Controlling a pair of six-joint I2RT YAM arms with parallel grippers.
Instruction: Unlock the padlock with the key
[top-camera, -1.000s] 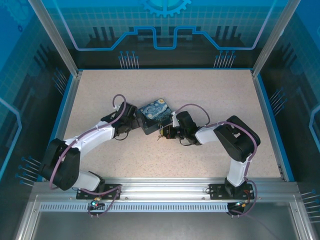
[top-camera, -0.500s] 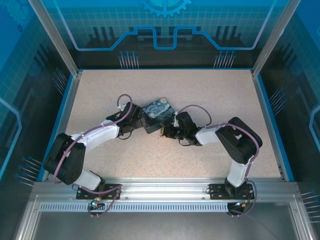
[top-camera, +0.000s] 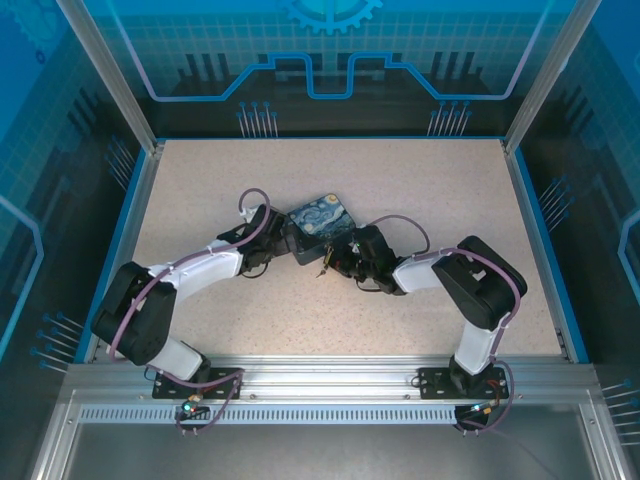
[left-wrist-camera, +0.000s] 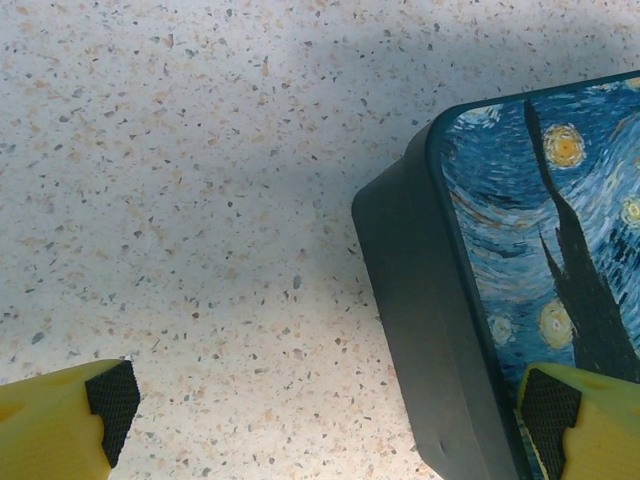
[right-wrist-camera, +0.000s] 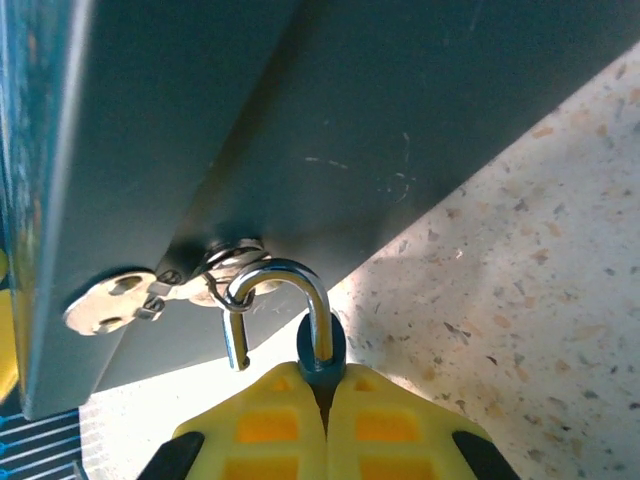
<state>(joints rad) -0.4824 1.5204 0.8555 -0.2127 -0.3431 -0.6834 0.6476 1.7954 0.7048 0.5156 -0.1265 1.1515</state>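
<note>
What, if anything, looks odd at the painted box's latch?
The padlock pinched in the right end effector has its shackle open: one leg hangs free, though it hooks through the latch ring of the box.

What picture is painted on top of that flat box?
The box bears a swirling starry-night print, dark blue with yellow stars; clearest in the left wrist view.

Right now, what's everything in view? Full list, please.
box: 1, blue-yellow starry print, black sides, table centre.
padlock: 1, dark body, silver shackle with its short end free, beside the box's black side.
key: silver, on a ring by the shackle; count unclear.
table: 1, speckled beige.
frame: aluminium rails, blue panels, around the table.
left hand: yellow fingers, open, one finger over the box, one over bare table.
right hand: yellow fingers, shut on the padlock.
</note>
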